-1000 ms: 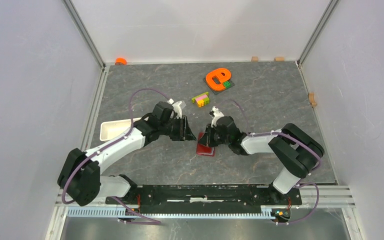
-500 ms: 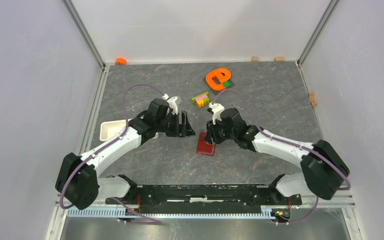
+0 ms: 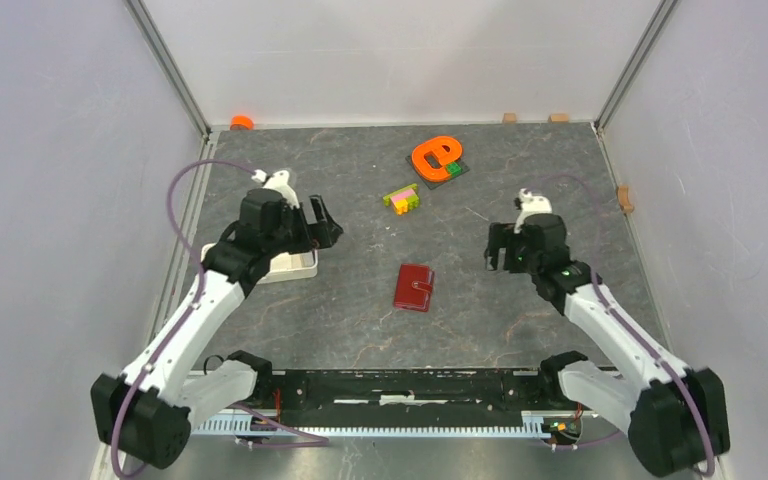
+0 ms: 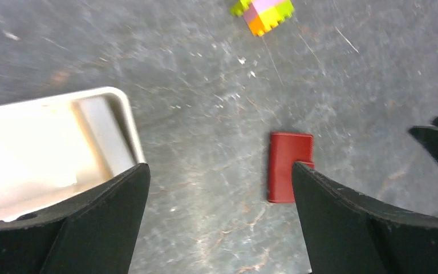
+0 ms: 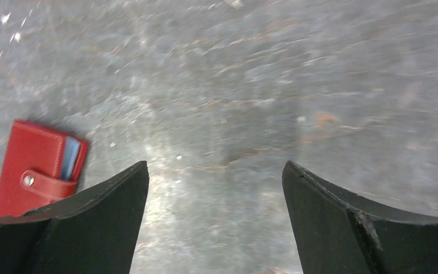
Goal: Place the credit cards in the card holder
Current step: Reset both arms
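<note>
The card holder (image 3: 414, 288), a dark red wallet, lies folded on the table with its snap tab across the front. In the right wrist view the card holder (image 5: 34, 168) shows the light blue edge of a credit card (image 5: 70, 158) tucked inside. My left gripper (image 3: 324, 224) is open and empty, well to the left of the wallet, over the tray's end. In the left wrist view the card holder (image 4: 288, 165) lies beside the right fingertip of the open left gripper (image 4: 219, 171). My right gripper (image 3: 494, 249) (image 5: 215, 168) is open and empty, to the wallet's right.
A white tray (image 3: 290, 268) (image 4: 51, 148) sits at the left under my left arm. A small stack of coloured bricks (image 3: 401, 198) (image 4: 262, 10) and an orange e-shaped toy (image 3: 435, 157) lie farther back. An orange cap (image 3: 242, 122) rests at the back left corner.
Both grippers have opened and drawn away from the wallet, the left one to the left and the right one to the right. The wallet stays where it was.
</note>
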